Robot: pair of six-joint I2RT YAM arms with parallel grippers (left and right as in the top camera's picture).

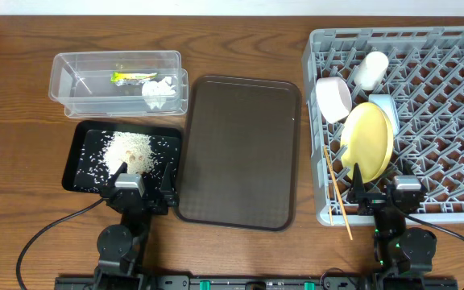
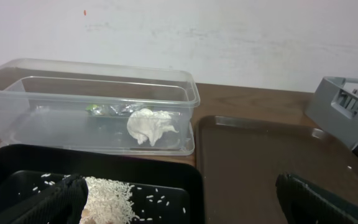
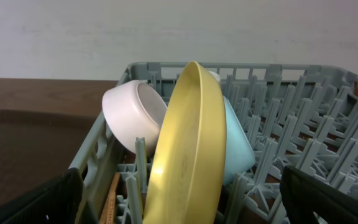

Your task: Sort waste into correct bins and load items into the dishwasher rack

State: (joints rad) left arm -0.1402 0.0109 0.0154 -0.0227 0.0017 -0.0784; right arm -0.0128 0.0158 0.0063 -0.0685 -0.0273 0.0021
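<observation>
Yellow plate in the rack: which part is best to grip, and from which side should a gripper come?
Probably its upper rim, coming from above. The yellow plate stands on edge among the pegs of the rack, with a white-pink bowl and a light-blue bowl close on either side, so only the thin top edge is free.

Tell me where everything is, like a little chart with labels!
rice: piled in the black tray
snack wrapper and tissue: inside the clear tub
yellow plate: standing on edge in the grey rack
white-pink bowl, light-blue bowl, cup: in the rack, by the plate
chopsticks: at the rack's front-left corner
brown tray: between black tray and rack
left fingers: open, holding nothing
right fingers: open, holding nothing
</observation>
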